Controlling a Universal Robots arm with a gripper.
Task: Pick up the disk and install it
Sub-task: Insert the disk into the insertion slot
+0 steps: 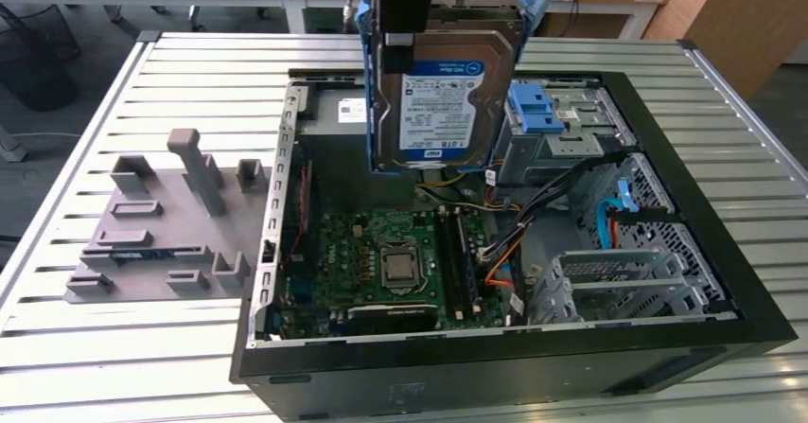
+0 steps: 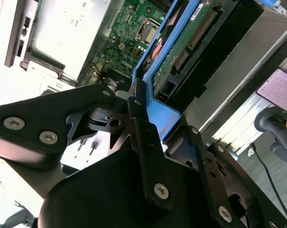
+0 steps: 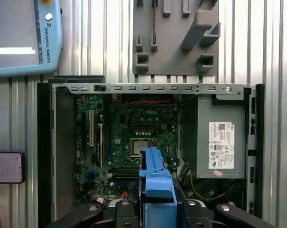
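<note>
One of two steps reads as done: the pick. We see the disk (image 1: 445, 101) clear of every surface, hanging upright above the open case (image 1: 505, 352) with its white-and-blue label turned toward the exterior camera. The gripper (image 1: 401, 59) holds it from above. In the second wrist view the fingers (image 2: 141, 133) are clenched on the blue carrier frame at the disk's edge, with no gap showing between finger and plastic. In the first wrist view the same blue frame runs out from between the gripper's links, over the motherboard (image 3: 129, 133).

Position — in the exterior view the disk hangs over the far part of the case, above the board and just beside the drive cage (image 1: 562, 111) with its blue latch, on the exterior view's left of that cage. We judge that its lower edge touches nothing, though depth there is hard to read.

Installation is left. We judge that the disk is not seated in any bay: it stands upright rather than lying in line with a cage, and no part of its frame is engaged with a rail. Which bay is meant — we cannot tell from these views. A grey fixture (image 1: 165, 224) stands on the table (image 1: 114, 366) at the exterior view's left of the case, well apart from the disk. A grey power supply (image 3: 219, 137) sits inside the case along one wall.
</note>
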